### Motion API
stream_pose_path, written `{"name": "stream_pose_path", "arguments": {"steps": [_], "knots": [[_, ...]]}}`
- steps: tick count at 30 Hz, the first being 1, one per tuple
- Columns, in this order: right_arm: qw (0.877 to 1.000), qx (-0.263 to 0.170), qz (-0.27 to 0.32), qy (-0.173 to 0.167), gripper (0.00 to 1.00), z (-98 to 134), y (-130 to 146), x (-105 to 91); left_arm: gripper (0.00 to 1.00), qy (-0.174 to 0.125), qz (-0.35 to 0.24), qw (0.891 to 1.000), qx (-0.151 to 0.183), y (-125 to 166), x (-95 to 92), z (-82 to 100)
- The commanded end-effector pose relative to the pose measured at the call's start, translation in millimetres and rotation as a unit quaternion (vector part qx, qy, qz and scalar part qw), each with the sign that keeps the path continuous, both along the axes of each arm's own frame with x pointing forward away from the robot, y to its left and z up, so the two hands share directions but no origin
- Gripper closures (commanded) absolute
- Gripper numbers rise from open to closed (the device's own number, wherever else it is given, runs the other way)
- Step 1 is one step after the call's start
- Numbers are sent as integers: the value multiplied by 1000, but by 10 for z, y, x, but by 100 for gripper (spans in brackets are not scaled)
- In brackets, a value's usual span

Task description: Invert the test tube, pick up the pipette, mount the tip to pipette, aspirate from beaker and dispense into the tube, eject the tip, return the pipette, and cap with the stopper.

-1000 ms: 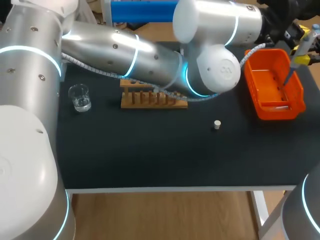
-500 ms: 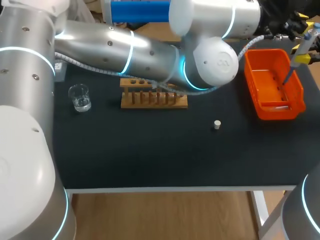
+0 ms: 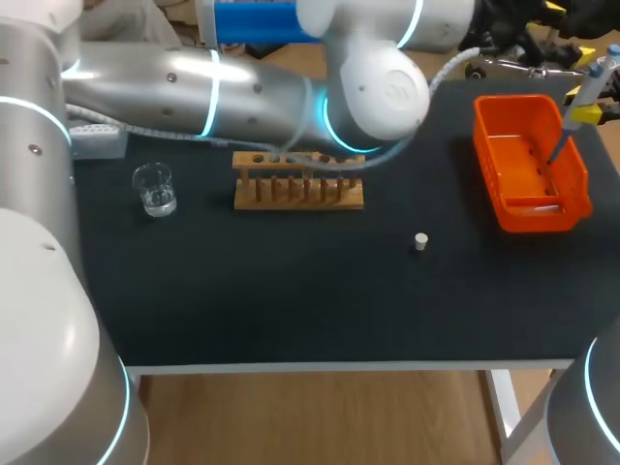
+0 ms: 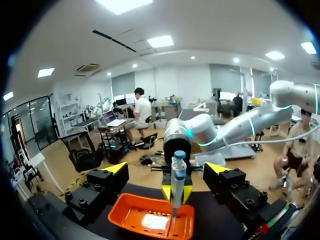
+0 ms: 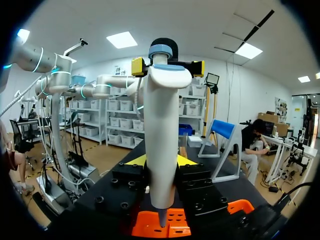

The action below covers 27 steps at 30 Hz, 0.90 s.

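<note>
Beaker (image 3: 155, 189) holds clear liquid. Right end effector (image 5: 161, 160) clamps pipette (image 5: 162, 125) over the bin (image 3: 528, 218); left end effector (image 4: 167, 169) stands open, its arm (image 3: 242, 92) shifted leftward.

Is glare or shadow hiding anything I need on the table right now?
Head view: soft light, no hard shadows; the beaker shows small glints, the stopper stands out pale on the dark table, the left arm overlaps the rack. Left wrist view: no glare on the pipette. Right wrist view: the pipette fills the middle and hides part of the orange bin.
</note>
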State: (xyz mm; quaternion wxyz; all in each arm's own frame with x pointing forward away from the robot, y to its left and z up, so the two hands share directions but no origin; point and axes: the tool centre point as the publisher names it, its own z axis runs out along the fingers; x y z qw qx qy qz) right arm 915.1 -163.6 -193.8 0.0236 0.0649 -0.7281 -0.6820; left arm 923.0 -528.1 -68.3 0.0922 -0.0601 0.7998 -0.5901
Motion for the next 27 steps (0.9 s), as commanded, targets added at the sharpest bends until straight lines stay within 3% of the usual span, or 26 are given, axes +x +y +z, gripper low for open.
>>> {"name": "stream_pose_path", "arguments": {"steps": [1,13,27], "knots": [[1000,-2,1,0,100,13,-7,-5,0,22,-90,995,-26,254,-22,-64],[1000,-2,1,0,100,13,-7,-5,0,26,-118,991,-51,768,-161,-142],[1000,-2,1,0,100,13,-7,-5,0,18,-118,989,-87,1300,-345,-422]]}}
